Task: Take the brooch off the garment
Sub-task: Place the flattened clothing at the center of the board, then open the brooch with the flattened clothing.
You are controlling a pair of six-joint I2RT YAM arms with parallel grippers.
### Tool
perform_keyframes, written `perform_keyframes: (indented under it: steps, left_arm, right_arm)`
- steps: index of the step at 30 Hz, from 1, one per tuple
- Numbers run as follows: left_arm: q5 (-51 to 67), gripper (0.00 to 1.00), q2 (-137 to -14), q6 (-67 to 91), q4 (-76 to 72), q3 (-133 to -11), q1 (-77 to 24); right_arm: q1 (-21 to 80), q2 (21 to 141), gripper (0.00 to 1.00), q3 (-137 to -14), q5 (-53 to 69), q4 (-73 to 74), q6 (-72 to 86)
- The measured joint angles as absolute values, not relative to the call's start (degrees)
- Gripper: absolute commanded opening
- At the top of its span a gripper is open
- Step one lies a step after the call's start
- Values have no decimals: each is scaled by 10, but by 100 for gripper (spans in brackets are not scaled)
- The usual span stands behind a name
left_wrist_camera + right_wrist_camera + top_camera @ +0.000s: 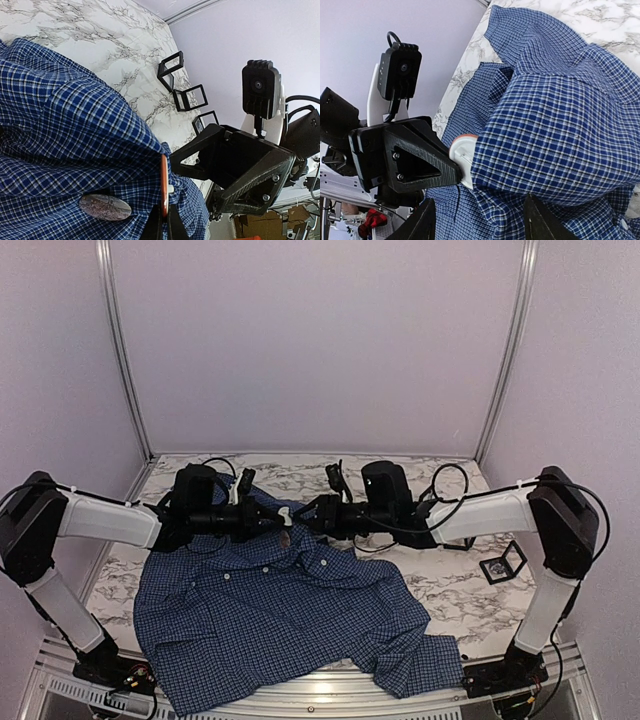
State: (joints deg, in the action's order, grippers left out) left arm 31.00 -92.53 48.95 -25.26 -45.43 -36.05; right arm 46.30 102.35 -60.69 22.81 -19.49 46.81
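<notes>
Right wrist shows left gripper [456, 167] clenching the pale, orange-rimmed round brooch [463, 151] at the garment [560, 125]; right gripper [480, 201] spread.

The shirt [290, 620] lies on the table [450, 590], spread from the left side across the middle to the near edge. Above its far edge the left gripper [164, 217] and right gripper [479, 202] meet, the brooch [462, 152] between them against the shirt. 3 small frames lie right of the shirt.
</notes>
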Motion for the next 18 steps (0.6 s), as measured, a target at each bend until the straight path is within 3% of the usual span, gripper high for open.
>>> perform_keyframes:
  steps: [18]
  left_arm:
    - [328,0,-925,527,-317,-433,-361]
  right_arm:
    - [447,1078,45,-583,297,-375,594]
